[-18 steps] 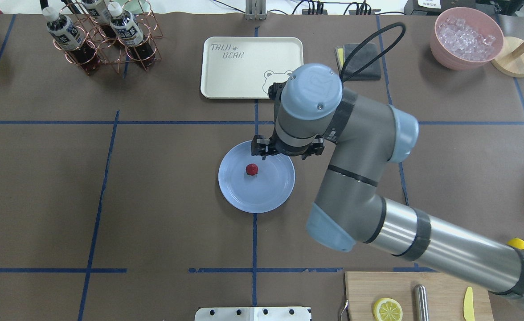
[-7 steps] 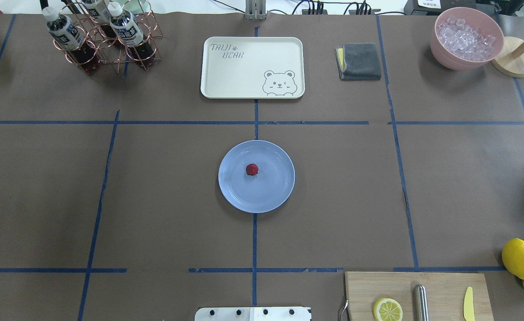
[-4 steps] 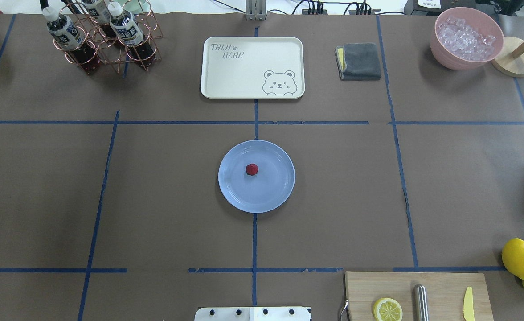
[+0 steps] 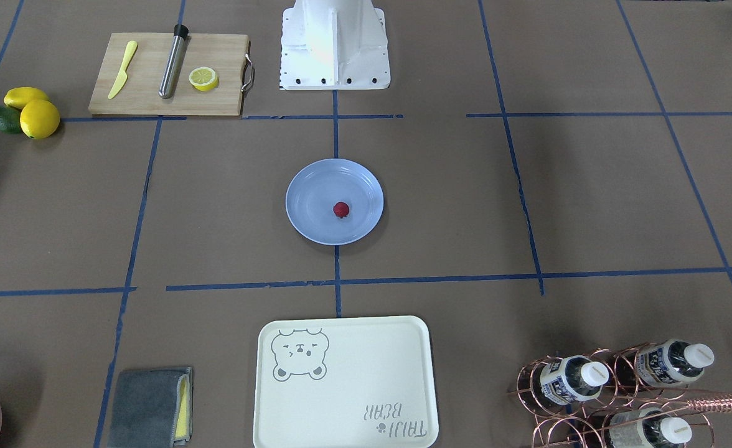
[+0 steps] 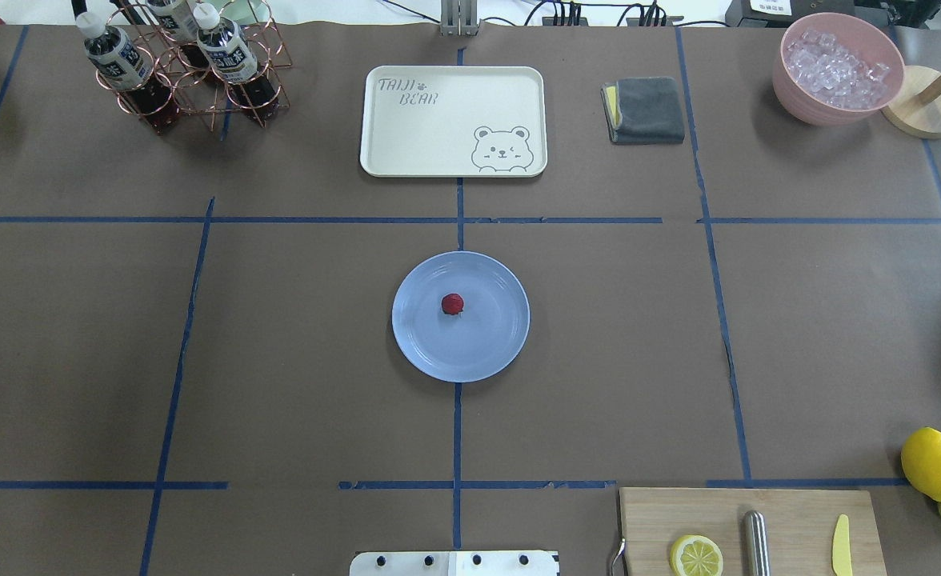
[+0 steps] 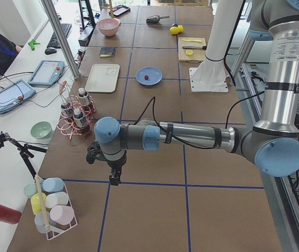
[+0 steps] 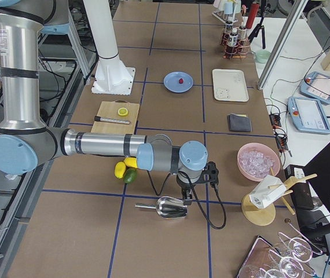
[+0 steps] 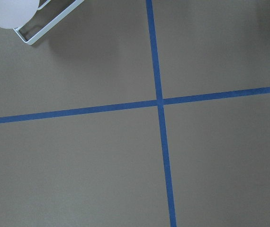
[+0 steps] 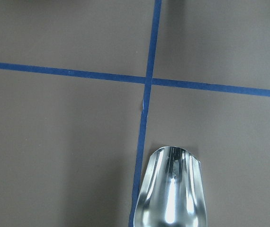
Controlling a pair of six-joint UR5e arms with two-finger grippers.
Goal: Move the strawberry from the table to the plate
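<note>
The small dark-red strawberry lies on the round light-blue plate, a little off its centre, at the middle of the brown table. No gripper is near it. My left gripper hangs over the table's left end, far from the plate, and shows only in the exterior left view. My right gripper hangs over the right end, seen in the exterior right view. Both are open. Neither wrist view shows any fingers.
A cream bear tray, a copper bottle rack, a grey cloth and a pink bowl of ice line the far side. A cutting board and lemons sit near right. A metal scoop lies under my right wrist.
My right arm, which hung over the plate's far edge 2.5 s ago, has withdrawn from the overhead view. The strawberry and plate have not moved.
</note>
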